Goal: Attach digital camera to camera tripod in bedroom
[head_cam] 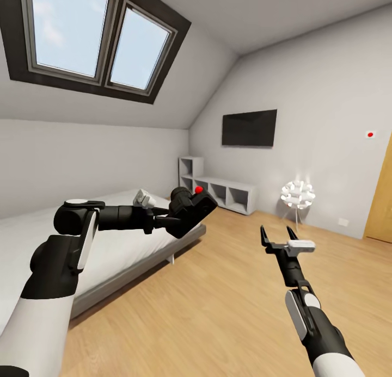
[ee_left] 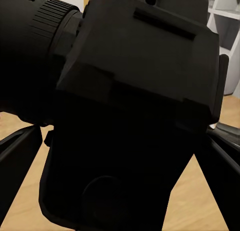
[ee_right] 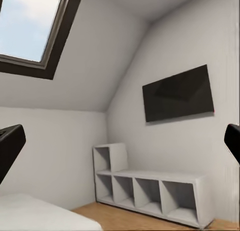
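Note:
My left gripper (head_cam: pixel 173 220) is shut on the digital camera (head_cam: pixel 190 207), a matte black blocky body with a round red button on top, held up over the foot corner of the bed. In the left wrist view the camera (ee_left: pixel 135 101) sits close between the dark fingers (ee_left: pixel 20 156), its lens barrel to one side. My right gripper (head_cam: pixel 279 235) is raised over the wood floor, open with nothing between its fingers. Its two dark fingertips (ee_right: pixel 10 146) frame the edges of the right wrist view. The camera tripod is out of view.
This is the bedroom: a grey-framed white bed (head_cam: pixel 125 252) at left, a white cube shelf (head_cam: pixel 223 192) against the far wall under a black wall screen (head_cam: pixel 249 128), a small white flower-shaped lamp (head_cam: pixel 297 195), an oak door (head_cam: pixel 381 203) at far right. Open plank floor lies ahead.

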Motion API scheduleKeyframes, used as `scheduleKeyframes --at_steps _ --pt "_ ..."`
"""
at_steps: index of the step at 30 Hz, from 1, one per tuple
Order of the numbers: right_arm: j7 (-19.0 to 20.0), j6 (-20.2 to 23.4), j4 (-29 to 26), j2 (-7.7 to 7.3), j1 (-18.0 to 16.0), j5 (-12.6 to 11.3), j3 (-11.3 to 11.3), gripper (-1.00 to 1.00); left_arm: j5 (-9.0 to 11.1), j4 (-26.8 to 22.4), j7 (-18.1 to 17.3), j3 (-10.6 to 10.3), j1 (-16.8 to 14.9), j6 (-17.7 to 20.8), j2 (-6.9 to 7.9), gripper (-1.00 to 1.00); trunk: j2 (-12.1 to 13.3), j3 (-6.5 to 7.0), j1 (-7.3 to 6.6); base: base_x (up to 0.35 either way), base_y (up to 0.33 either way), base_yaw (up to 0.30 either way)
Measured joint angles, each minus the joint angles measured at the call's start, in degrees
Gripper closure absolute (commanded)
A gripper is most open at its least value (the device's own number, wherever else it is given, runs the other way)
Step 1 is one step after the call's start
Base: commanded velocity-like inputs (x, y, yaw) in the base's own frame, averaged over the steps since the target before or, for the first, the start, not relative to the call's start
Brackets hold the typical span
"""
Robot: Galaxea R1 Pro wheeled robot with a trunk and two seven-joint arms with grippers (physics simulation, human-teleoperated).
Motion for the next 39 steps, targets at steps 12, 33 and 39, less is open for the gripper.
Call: scheduleKeyframes --at_steps 12,33,39 --pt "-13.8 2.2 15.3 -0.18 0.0 0.3 2.6 -1.00 0.0 0.0 0.0 0.0 0.0 0.0 0.03 1.00 4.8 2.15 -2.64 0.000 0.000 0.000" --pt "-19.8 2.6 53.7 -7.90 0.1 -0.1 3.3 -1.00 0.0 0.0 0.0 0.0 0.0 0.0 0.04 1.00 13.2 5.92 -7.25 0.000 0.000 0.000" --pt "-19.9 3.3 57.1 -8.48 0.7 0.0 3.8 -1.00 0.0 0.0 0.0 0.0 0.0 0.0 0.03 1.00 15.6 7.00 -8.57 0.000 0.000 0.000"
